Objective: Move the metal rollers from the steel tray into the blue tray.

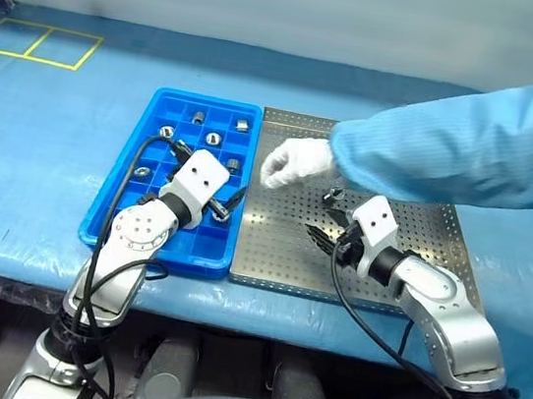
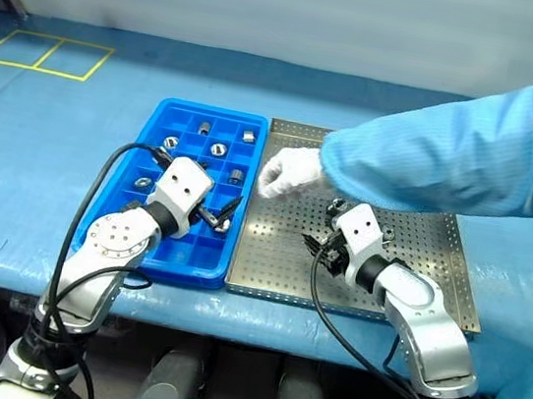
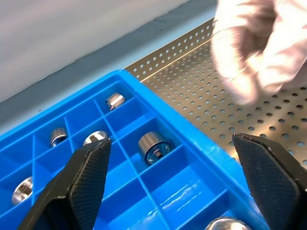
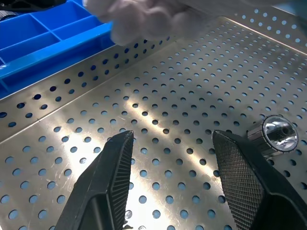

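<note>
The blue tray (image 1: 116,213) lies to the left of the steel tray (image 1: 433,283), with their sides touching. Several metal rollers (image 3: 154,147) sit in separate compartments of the blue tray. My left gripper (image 3: 169,141) hovers open over the blue tray's right side, close to the steel tray, and nothing is between its fingers. One roller (image 4: 278,134) lies on the perforated steel floor, just beside my right gripper (image 4: 171,136). That gripper is open and empty, low over the steel tray's middle.
A person's white-gloved hand (image 1: 297,161) on a light blue sleeve (image 1: 472,149) reaches in from the right over the steel tray's far left part, just beyond both grippers. Blue sheeting (image 1: 35,147) covers the table, and yellow tape (image 1: 35,43) marks its far left.
</note>
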{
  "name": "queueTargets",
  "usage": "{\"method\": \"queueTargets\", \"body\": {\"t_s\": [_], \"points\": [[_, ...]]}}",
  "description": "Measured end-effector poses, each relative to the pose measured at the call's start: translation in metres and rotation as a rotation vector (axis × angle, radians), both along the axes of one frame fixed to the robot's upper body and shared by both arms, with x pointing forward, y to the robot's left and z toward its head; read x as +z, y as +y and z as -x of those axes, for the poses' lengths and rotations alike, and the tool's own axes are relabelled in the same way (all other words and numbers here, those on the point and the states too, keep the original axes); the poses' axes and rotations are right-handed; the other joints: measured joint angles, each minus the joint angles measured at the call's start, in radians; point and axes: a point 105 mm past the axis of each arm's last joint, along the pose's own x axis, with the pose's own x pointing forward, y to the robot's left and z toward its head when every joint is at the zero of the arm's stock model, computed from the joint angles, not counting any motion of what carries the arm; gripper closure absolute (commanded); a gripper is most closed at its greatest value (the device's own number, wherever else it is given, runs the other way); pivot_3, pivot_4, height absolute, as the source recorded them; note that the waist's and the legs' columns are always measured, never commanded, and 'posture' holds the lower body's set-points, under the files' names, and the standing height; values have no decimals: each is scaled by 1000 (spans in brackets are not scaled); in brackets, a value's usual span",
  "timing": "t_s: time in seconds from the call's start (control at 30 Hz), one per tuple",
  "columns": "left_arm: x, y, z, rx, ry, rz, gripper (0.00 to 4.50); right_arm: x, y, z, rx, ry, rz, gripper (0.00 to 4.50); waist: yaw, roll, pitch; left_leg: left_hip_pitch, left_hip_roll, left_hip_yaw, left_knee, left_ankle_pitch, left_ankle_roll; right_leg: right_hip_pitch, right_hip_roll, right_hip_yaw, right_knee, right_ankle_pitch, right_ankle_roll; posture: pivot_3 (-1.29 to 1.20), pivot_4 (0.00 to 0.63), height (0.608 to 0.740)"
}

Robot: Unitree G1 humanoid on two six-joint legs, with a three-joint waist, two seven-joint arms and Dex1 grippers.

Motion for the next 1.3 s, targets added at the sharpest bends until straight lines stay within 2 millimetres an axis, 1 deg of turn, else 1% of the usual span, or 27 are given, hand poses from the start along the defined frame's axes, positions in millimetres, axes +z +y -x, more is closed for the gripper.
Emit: {"method": "queueTargets", "body": {"t_s": [0.13,0.27,0.4,0.6,1.3], "points": [[3,-12,4,-87,-6,15,88,-2,-6,-1,-42,-2,4,1746,-7,0,0,0,0,0,0,0,0,0,0,0,0,0,0,81,150,740],[3,-16,7,-130,-2,11,88,-2,-10,-5,-97,-13,0,1746,-15,0,0,0,0,0,0,0,0,0,0,0,0,0,0,83,150,740],[2,-15,7,-142,-1,0,88,-7,-17,-9,-144,-2,16,1746,-21,0,0,0,0,0,0,0,0,0,0,0,0,0,0,83,150,740],[1,-14,8,-142,3,-2,88,-7,-17,-13,-158,-2,15,1746,-28,0,0,1,0,0,0,0,0,0,0,0,0,0,0,98,150,740],[-2,-11,8,-131,9,-13,88,-7,-17,-14,-155,-2,19,1746,-30,0,0,0,0,0,0,0,0,0,0,0,0,0,0,103,150,740]]}}
